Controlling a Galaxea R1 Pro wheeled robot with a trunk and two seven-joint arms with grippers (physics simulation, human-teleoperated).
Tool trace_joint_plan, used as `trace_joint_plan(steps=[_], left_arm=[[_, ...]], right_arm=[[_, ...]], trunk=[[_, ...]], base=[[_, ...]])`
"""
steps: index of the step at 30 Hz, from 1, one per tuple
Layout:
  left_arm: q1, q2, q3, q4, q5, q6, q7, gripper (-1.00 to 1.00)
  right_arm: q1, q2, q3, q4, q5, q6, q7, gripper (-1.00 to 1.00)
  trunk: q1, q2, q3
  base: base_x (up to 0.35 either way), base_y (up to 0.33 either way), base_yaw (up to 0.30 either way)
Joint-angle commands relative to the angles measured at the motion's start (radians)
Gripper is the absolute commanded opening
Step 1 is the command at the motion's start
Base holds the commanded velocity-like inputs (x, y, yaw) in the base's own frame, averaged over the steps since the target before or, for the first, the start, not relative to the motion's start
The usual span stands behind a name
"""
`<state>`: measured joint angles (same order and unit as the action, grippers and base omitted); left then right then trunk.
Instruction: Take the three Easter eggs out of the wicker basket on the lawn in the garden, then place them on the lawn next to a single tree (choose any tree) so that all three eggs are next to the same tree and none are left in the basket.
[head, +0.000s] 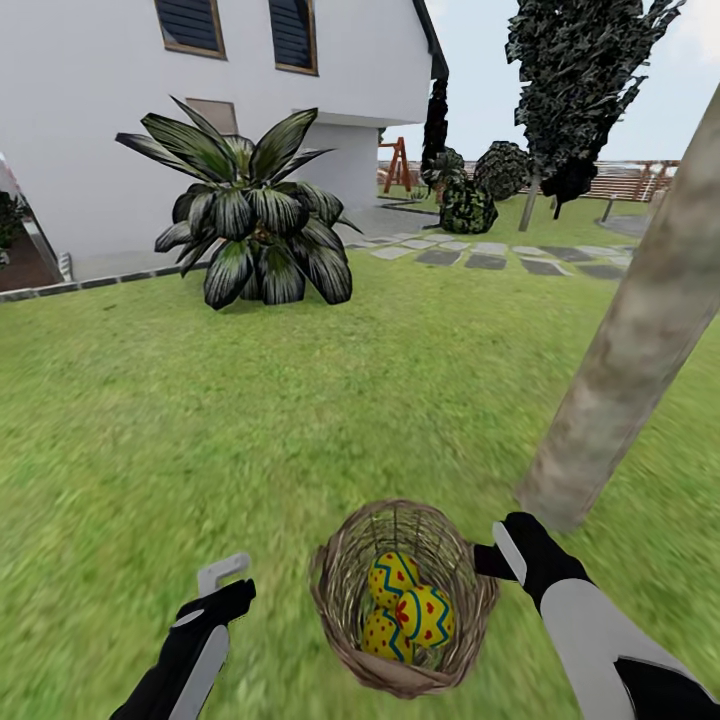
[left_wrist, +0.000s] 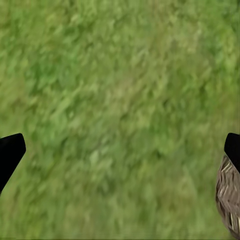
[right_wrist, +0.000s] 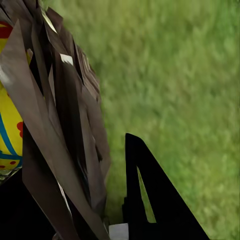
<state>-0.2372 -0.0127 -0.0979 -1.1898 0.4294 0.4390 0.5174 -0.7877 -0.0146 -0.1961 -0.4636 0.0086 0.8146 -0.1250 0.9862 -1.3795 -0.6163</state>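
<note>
while the wicker basket (head: 404, 598) is held above the lawn (head: 250, 420) just beside the tree (head: 640, 330), all three easter eggs (head: 410, 608) lie inside it. the left gripper (head: 222, 585) hangs spread apart over grass left of the basket. the right gripper (head: 500, 552) holds the basket by its rim.

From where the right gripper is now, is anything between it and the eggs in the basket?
Yes. The right gripper sits at the outside of the wicker basket, so the woven wall stands between it and the three Easter eggs. The basket's open top looks clear, so reaching in from above seems likeliest.
</note>
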Motion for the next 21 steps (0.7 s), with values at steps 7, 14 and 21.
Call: trace_joint_plan(steps=[7, 14, 21], left_arm=[[-0.001, 0.0, -0.002, -0.001, 0.01, 0.003, 0.009, 1.0], [-0.001, -0.001, -0.001, -0.007, 0.014, 0.004, 0.01, 1.0], [-0.001, -0.001, 0.0, -0.011, 0.021, 0.006, 0.01, 1.0]], right_arm=[[-0.001, 0.001, -0.005, -0.002, -0.012, 0.002, -0.002, -1.0], [-0.001, 0.001, -0.01, -0.003, -0.012, 0.003, -0.002, -1.0], [-0.001, 0.001, -0.011, -0.003, -0.012, 0.003, -0.002, -1.0]], trunk=[[0.001, -0.001, -0.001], [0.001, -0.001, -0.001], [0.016, -0.029, -0.013]], base=[[0.285, 0.065, 0.0], [0.033, 0.005, 0.0], [0.001, 0.0, 0.0]])
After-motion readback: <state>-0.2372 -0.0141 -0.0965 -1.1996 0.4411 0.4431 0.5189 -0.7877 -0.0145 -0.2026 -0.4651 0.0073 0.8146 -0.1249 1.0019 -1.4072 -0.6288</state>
